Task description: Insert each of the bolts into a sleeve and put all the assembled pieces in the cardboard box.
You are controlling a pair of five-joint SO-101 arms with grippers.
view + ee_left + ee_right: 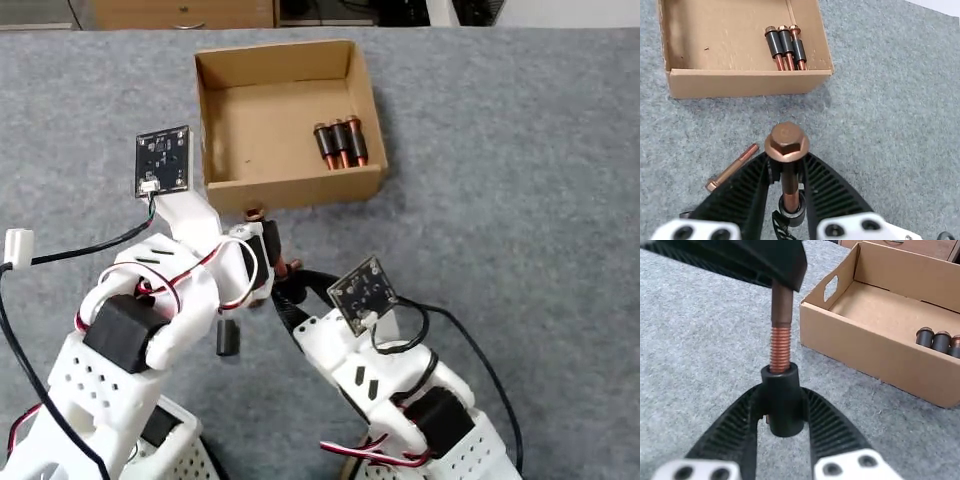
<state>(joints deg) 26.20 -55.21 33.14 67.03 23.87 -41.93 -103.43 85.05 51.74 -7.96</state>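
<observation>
Now bolt [786, 142] meets sleeve [782, 407] — threaded tip just inside the mouth.
Left gripper [786, 164] is clamped on the bolt's shank just behind the head; right gripper [782, 395], facing it, is closed around the sleeve. Both long axes look lined up — a straight push should seat it. The cardboard box [290, 188] lies beyond both grippers.
</observation>
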